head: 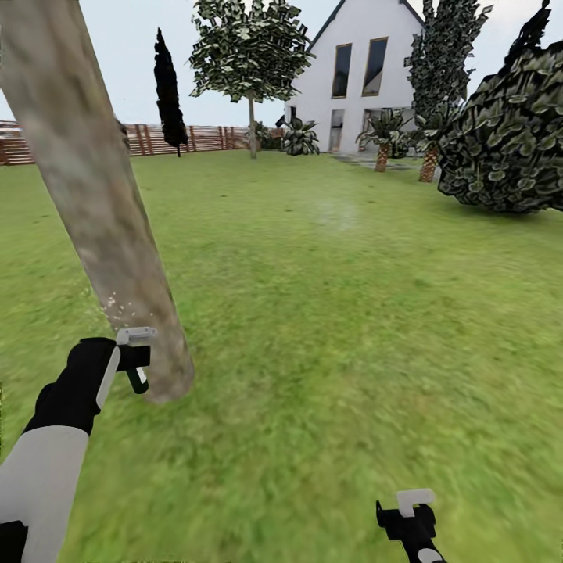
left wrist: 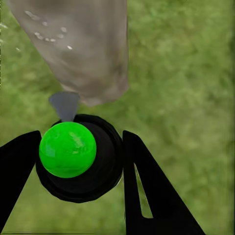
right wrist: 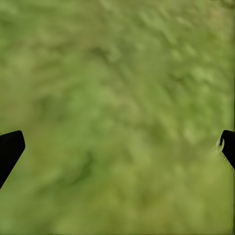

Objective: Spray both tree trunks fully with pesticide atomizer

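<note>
Now the left gripper (left wrist: 81, 161) is clamping the pesticide atomizer (left wrist: 93, 166), sitting just beside the tree trunk (head: 102, 219) at its nine o'clock; the right gripper (right wrist: 117, 147) is hanging wide open over the lawn (head: 352, 313).

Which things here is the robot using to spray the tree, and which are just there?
For the job: left gripper, atomizer, near trunk, far tree.
Just there: house, fence, palms, bush.
</note>
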